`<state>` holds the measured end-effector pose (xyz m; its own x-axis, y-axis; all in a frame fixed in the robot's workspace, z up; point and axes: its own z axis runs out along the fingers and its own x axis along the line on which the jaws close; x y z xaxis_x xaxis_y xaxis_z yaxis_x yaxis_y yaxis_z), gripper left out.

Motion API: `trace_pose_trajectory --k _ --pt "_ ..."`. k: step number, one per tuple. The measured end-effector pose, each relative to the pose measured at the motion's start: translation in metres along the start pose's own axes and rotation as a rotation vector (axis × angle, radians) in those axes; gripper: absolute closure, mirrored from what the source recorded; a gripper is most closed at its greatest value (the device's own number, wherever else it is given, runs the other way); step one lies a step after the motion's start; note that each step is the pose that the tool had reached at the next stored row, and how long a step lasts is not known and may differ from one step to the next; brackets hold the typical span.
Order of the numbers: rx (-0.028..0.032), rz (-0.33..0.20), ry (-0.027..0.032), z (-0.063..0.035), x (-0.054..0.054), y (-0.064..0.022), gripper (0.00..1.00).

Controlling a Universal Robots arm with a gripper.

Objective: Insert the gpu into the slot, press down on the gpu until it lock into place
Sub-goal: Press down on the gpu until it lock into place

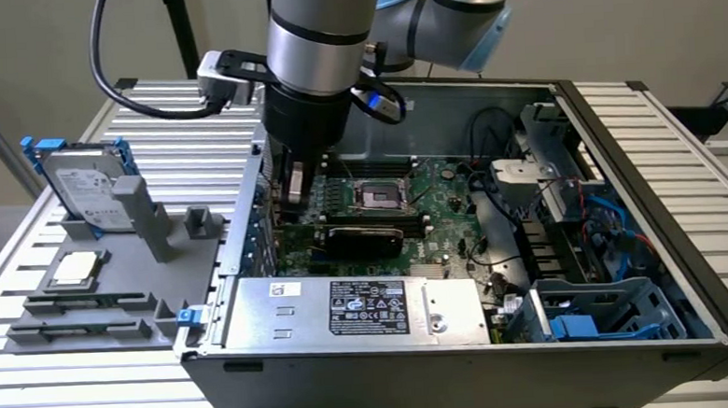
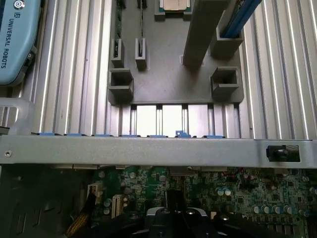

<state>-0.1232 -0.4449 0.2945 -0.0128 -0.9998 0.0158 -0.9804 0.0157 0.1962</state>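
Where the ribbed aluminium counter reaches the exterior view's left, a flat grey plastic fixture tray lies on it. A silver hard drive with a blue frame leans upright at the tray's far end. A small square silver processor chip rests nearer, in its own recess.

To the right of the tray stands the open dark-grey metal computer case. A silver boxed power supply sits along its near wall. The arm comes down from above into the case's far left part, and the black tool hangs just over the green motherboard. Its fingers are together; they pinch nothing.

Just right of the tool, the thin black rectangular gpu lies low across the board. It is directly near of the square silver processor socket, and the tool is beside its left end.

The wrist view adds what the exterior view hides. It looks past the tool over the crowded motherboard to the case's grey metal rim. Beyond the rim are the counter's ribs and the tray's empty square sockets. It also catches the arm's light-blue cap, printed "UNIVERSAL ROBOTS".
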Motion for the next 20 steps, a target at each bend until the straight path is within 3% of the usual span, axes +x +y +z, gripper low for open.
trace_pose_trajectory --k 4,8,9,11,13,16,20 --pt "-0.0087 0.004 0.0068 -0.0029 0.0000 0.0005 0.89" --pt "-0.0111 0.021 0.0044 -0.0029 0.0000 0.0005 0.89" --pt "-0.0113 0.023 0.0064 -0.0027 0.0000 0.0004 0.89" --pt "-0.0130 0.027 0.0163 -0.0025 0.0001 0.0003 0.89" --pt "-0.0215 0.031 0.0202 -0.0023 0.0000 0.0004 0.89" --pt "-0.0329 0.042 0.0193 -0.0020 0.0000 0.0010 0.89" --pt "-0.0368 0.071 0.0129 -0.0018 0.0000 0.0012 0.89"
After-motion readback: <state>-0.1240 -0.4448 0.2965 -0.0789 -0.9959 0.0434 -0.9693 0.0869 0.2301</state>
